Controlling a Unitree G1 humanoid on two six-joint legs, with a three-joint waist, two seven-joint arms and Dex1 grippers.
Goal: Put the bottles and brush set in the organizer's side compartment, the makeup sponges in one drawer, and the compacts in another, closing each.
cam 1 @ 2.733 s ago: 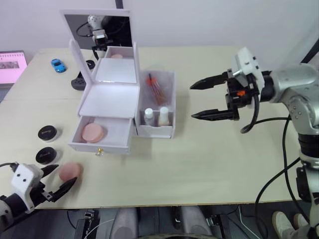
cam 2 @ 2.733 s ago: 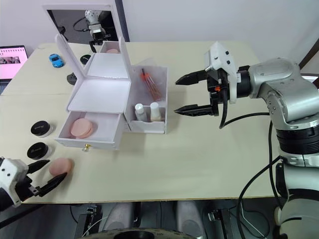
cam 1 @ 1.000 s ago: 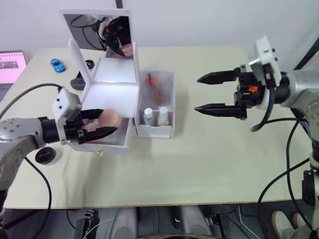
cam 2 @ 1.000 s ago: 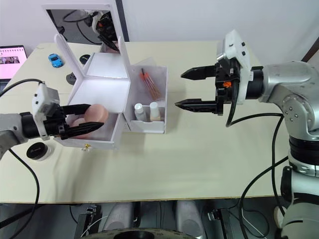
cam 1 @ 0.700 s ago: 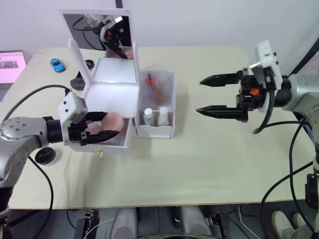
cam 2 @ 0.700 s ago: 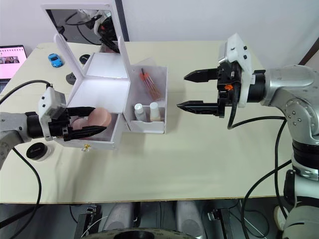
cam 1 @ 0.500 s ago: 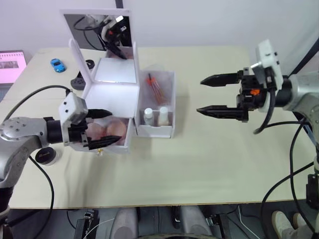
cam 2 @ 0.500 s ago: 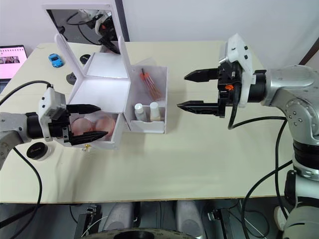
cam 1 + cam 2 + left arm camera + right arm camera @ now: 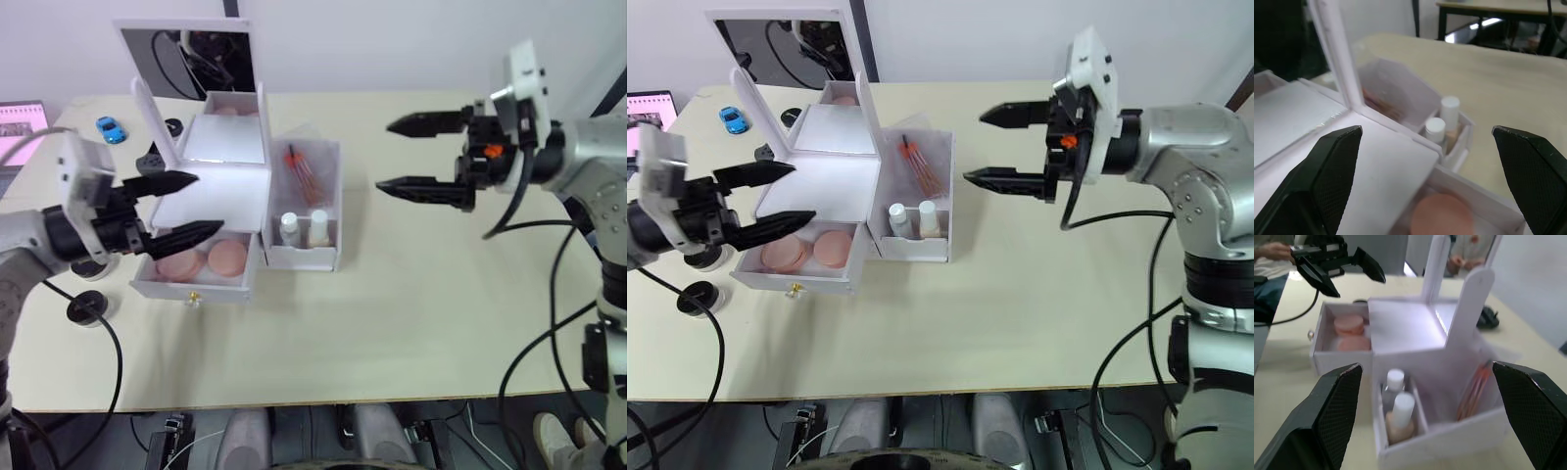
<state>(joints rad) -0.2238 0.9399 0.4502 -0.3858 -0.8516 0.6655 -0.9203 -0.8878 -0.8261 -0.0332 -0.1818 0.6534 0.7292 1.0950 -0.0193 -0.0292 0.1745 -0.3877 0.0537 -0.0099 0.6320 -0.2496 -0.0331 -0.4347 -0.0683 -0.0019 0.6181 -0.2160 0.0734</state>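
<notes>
Two pink sponges (image 9: pixel 204 260) lie side by side in the open lower drawer (image 9: pixel 196 277) of the white organizer (image 9: pixel 220 191), which stands on the tabletop (image 9: pixel 392 313). The drawer is pulled out toward the robot, its small knob (image 9: pixel 193 300) facing the near edge. In the side compartment (image 9: pixel 312 211) two bottles (image 9: pixel 303 227) stand upright at the front and the brush set (image 9: pixel 307 174) lies lengthwise behind them.

The left hand (image 9: pixel 174 207) hovers just above the drawer's left part, fingers spread wide and empty, pointing toward the organizer. The drawer front lies below and slightly nearer the robot than this hand, and its travel runs straight back under the tray. This is the nearer hand by far, so the closing push looks to be its job.

The right hand (image 9: pixel 419 154) hangs in the air well apart, to the right of the side compartment, also spread wide and holding nothing.

A black compact (image 9: pixel 86 307) sits on the tabletop left of the drawer; another (image 9: pixel 701 257) shows partly hidden behind the left arm. Neither has yet been stowed.
</notes>
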